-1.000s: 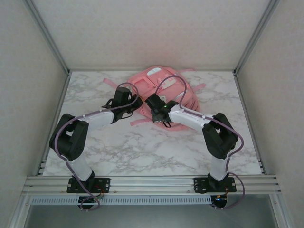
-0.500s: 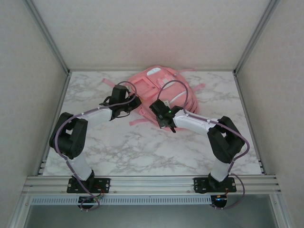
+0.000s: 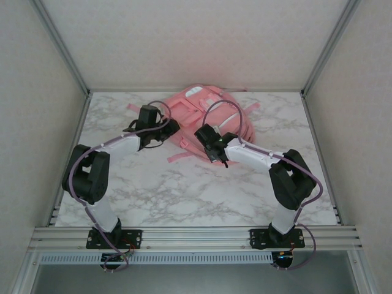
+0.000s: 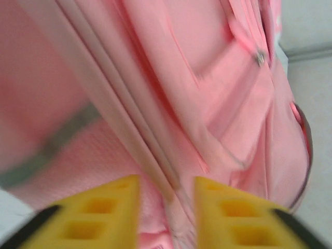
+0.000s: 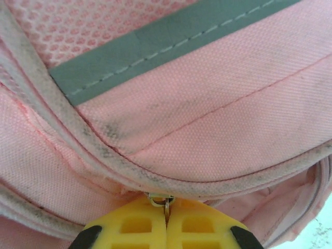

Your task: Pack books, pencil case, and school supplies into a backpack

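The backpack (image 3: 191, 110) lies flat at the upper centre of the top view, on a white, grey-veined marble table (image 3: 153, 196); one pink strap (image 3: 180, 157) trails toward the lower edge; pale textured walls and aluminium posts (image 3: 61, 46) enclose the table, with a slotted rail (image 3: 196, 236) across the bottom; both arms reach in and cover the bag's near edge; the left wrist view is blurred and the fabric runs off the top; there the left gripper (image 4: 166, 205) stands partly apart, a piped seam running into the gap, and no grip can be made out; the right gripper (image 5: 166, 225) is pinched closed on a small metal zipper pull (image 5: 161, 199) under grimy piping, below a grey stitched band (image 5: 171, 41); a white patch (image 3: 196, 92) near the bag's top is too small to read.
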